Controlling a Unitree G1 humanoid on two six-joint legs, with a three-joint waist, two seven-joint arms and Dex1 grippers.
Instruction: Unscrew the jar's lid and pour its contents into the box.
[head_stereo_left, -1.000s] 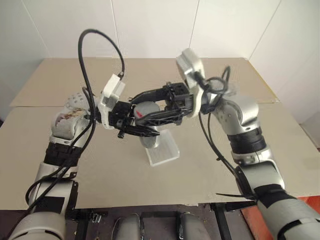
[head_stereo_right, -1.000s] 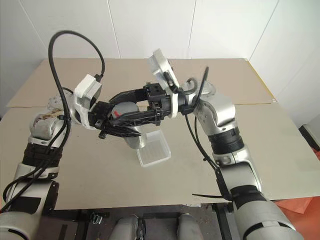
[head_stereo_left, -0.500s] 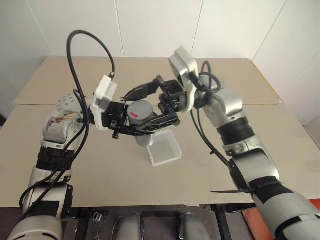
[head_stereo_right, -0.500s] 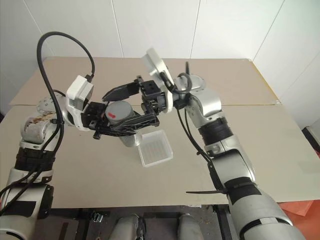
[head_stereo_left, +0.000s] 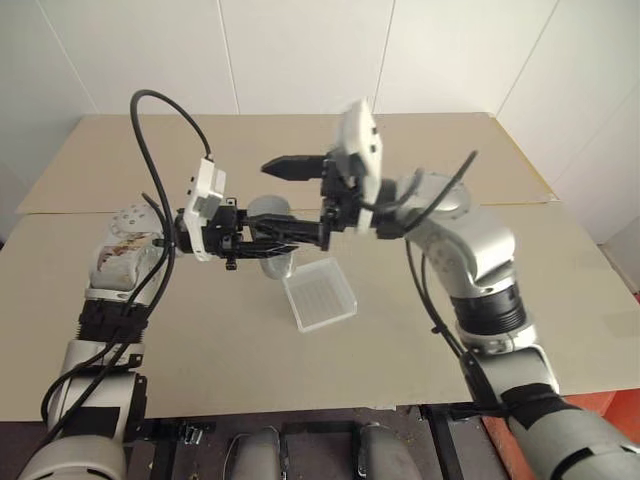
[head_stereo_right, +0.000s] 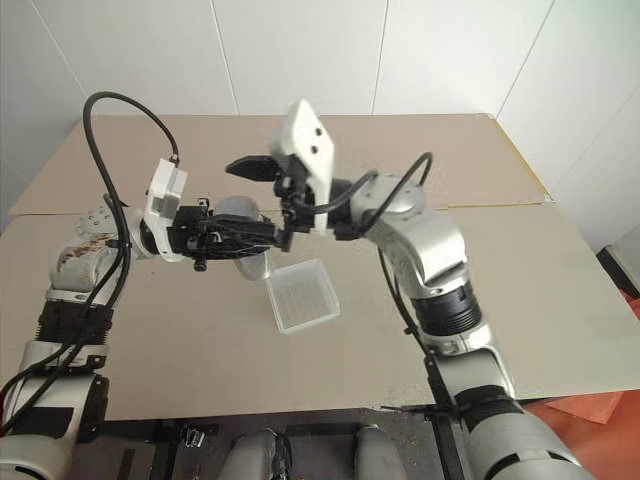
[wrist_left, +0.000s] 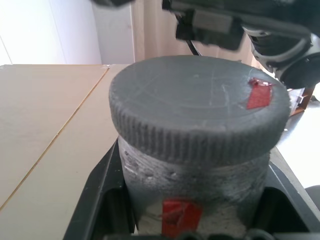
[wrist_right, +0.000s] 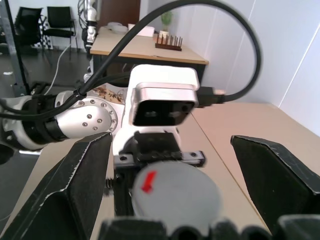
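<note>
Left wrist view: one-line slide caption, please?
Left gripper clamps the jar, grey lid with red mark on.

Both arms are raised above the table, forearms angled inward, wrists level and facing each other. The left gripper (head_stereo_left: 285, 236) is clamped tight, pointing toward the right arm. The right gripper (head_stereo_left: 305, 200) is spread wide, fingers (wrist_right: 80, 185) apart, pointing toward the left arm.

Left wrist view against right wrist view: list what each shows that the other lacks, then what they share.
Left wrist alone: the jar wall with its red label, clamped in the left pincer. Right wrist alone: the right pincer spread wide either side of the lid, plus distant chairs and a desk. Shared: the grey lid with its red mark.
</note>
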